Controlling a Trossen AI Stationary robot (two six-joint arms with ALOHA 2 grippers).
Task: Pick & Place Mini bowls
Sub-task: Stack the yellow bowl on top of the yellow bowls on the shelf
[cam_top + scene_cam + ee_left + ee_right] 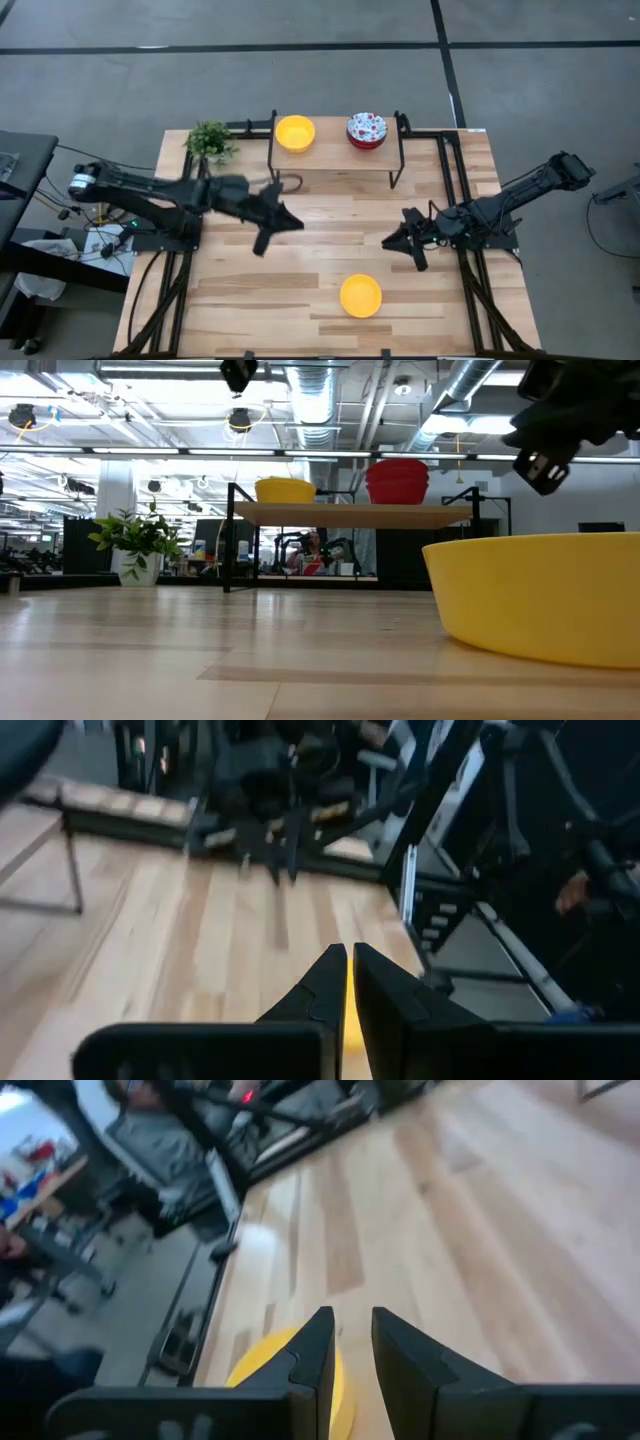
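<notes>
Waiting bowl: small round glossy yellow bowl (360,296), alone on the wooden desk (240,290).
Handling: probably light, rigid, slippery; pinch its rim.
Right tool (398,241): slightly parted, empty.
Left tool (267,238): clenched, empty.

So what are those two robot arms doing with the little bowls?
They are sorting mini bowls, and right now neither arm holds anything. One plain yellow round bowl and a stack of red bowls, the top one white with a red pattern inside, sit on the small raised wooden shelf at the back. Another yellow bowl waits on the light wooden table near the front. The left gripper hovers mid-table with jaws nearly closed and empty; the right gripper hangs beyond that front bowl, jaws slightly apart.
</notes>
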